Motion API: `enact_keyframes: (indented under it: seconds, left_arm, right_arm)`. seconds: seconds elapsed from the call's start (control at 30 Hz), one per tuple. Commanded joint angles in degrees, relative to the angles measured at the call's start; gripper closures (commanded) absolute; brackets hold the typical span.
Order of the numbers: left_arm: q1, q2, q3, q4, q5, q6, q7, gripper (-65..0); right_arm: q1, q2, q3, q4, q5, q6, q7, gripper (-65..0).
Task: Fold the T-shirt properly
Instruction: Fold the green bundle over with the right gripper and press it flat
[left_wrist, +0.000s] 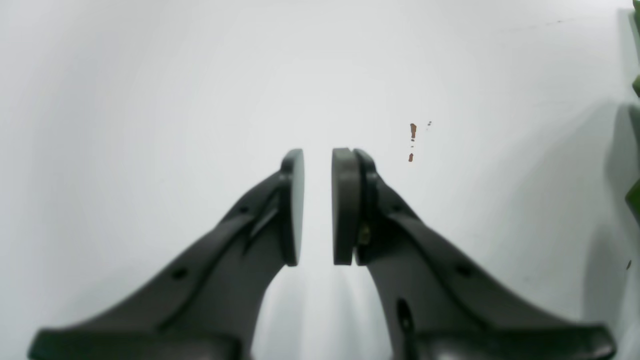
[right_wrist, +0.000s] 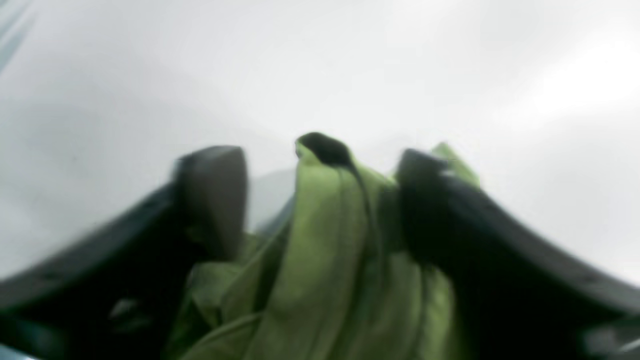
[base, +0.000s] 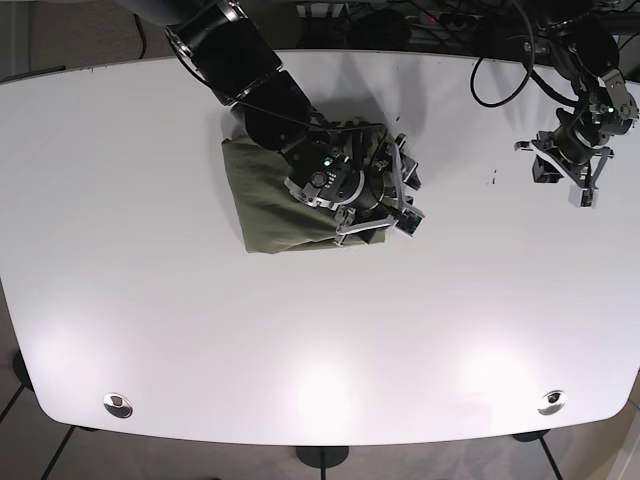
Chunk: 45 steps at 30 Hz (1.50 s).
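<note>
The green T-shirt (base: 265, 195) lies bunched in a rough block on the white table (base: 150, 300), left of centre. My right gripper (base: 395, 205) is at its right edge. In the blurred right wrist view the gripper (right_wrist: 320, 170) is open around a raised bunch of the green fabric (right_wrist: 325, 240). The fabric touches the right finger (right_wrist: 430, 200), and a gap shows beside the left finger (right_wrist: 215, 195). My left gripper (left_wrist: 318, 165) hangs over bare table at the far right (base: 565, 165), its jaws narrowly apart and empty. Bits of green cloth (left_wrist: 635, 200) show at that view's right edge.
Small brown specks (left_wrist: 413, 131) mark the table near the left gripper, also seen in the base view (base: 493, 178). Black cables (base: 500, 60) run along the table's back right edge. Two round metal fittings (base: 117, 404) (base: 551, 401) sit at the front corners.
</note>
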Motion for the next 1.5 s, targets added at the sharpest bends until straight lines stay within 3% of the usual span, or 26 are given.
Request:
enact_keyframes:
  seconds: [0.03, 0.1, 0.17, 0.27, 0.53, 0.57, 0.6, 0.67, 0.7, 0.77, 1.0, 1.13, 1.2, 1.23, 1.27, 1.4, 1.5]
  left_arm:
    - [-0.3, -0.94, -0.37, 0.71, -0.55, -0.03, -0.9, -8.2]
    - [-0.3, -0.94, -0.37, 0.71, -0.55, -0.03, -0.9, -8.2]
    - [-0.3, -0.94, -0.19, 0.71, -0.55, -0.03, -0.9, -8.2]
    - [-0.3, -0.94, -0.11, 0.71, -0.64, -0.03, -0.9, -8.2]
    - [-0.3, -0.86, -0.02, 0.71, -0.55, -0.03, -0.9, -8.2]
    - [-0.39, -0.86, -0.02, 0.71, -0.55, -0.03, -0.9, -8.2]
    - [-0.39, -0.86, -0.02, 0.71, -0.55, -0.03, -0.9, -8.2]
    - [-0.39, -0.86, -0.02, 0.71, -0.55, -0.03, -0.9, -8.2]
    - [-0.48, -0.86, -0.02, 0.63, -0.55, -0.03, -0.9, -8.2]
    - [-0.65, -0.86, -0.02, 0.63, -0.55, -0.03, -0.9, -8.2]
    - [-0.74, -0.86, 2.62, 0.63, -0.55, -0.03, -0.9, -8.2]
    - [-0.65, -0.86, 2.62, 0.63, -0.55, -0.03, -0.9, -8.2]
    - [-0.74, -0.86, 2.62, 0.63, -0.55, -0.03, -0.9, -8.2]
    - [-0.83, -0.86, 2.62, 0.63, -0.55, -0.03, -0.9, -8.2]
    - [-0.83, -0.86, 2.62, 0.63, -0.55, -0.03, -0.9, -8.2]
    - [-0.92, -0.86, 2.62, 0.63, -0.55, -0.03, -0.9, -8.2]
    - [-1.8, -0.86, 2.62, 0.28, -0.47, -0.03, -0.9, -8.2]
  right_arm:
    - [1.31, -0.74, 0.3, -0.14, 0.16, -0.17, 3.23, -19.2]
    - [1.22, -0.74, 0.48, 0.21, 0.16, -0.26, 3.15, -8.4]
    - [1.05, -0.66, 0.48, 1.8, 0.25, -2.1, 3.15, -3.3]
    - [0.87, -0.48, 0.48, 6.81, 0.6, -5.79, 3.06, -2.9]
    - [2.45, -0.66, 0.57, 9.18, 0.6, -5.79, 2.0, -4.9]
    - [2.45, -0.74, 0.3, 9.53, 0.6, -5.79, -0.99, -13.5]
    - [2.45, -0.83, 0.13, 9.53, 0.6, -5.79, -3.1, -26.5]
    - [2.45, -1.01, -1.81, 9.09, 0.25, -5.62, -3.27, -42.0]
    - [2.45, -0.66, -3.21, 8.57, 0.16, -5.62, -3.27, -48.0]
    - [2.72, -0.13, -5.5, 6.72, 0.16, -5.71, -3.62, -51.7]
    - [6.41, -0.31, -8.31, -1.46, 0.08, -5.97, -3.54, -39.2]
    - [8.43, -0.92, -8.31, -5.68, -3.27, -8.87, -3.27, -34.1]
    - [8.43, -1.01, -8.31, -6.03, -5.99, -8.87, -2.83, -22.0]
    - [8.25, -1.01, -8.31, -5.94, -7.31, -9.13, -1.95, -9.0]
    - [8.25, -1.01, -8.22, -5.94, -8.01, -9.31, -1.95, -1.9]
    - [8.08, -1.01, -8.22, -4.09, -8.01, -9.4, -1.95, -1.7]
    - [6.41, -1.01, -7.78, 3.29, -8.36, -9.49, -1.95, -1.7]
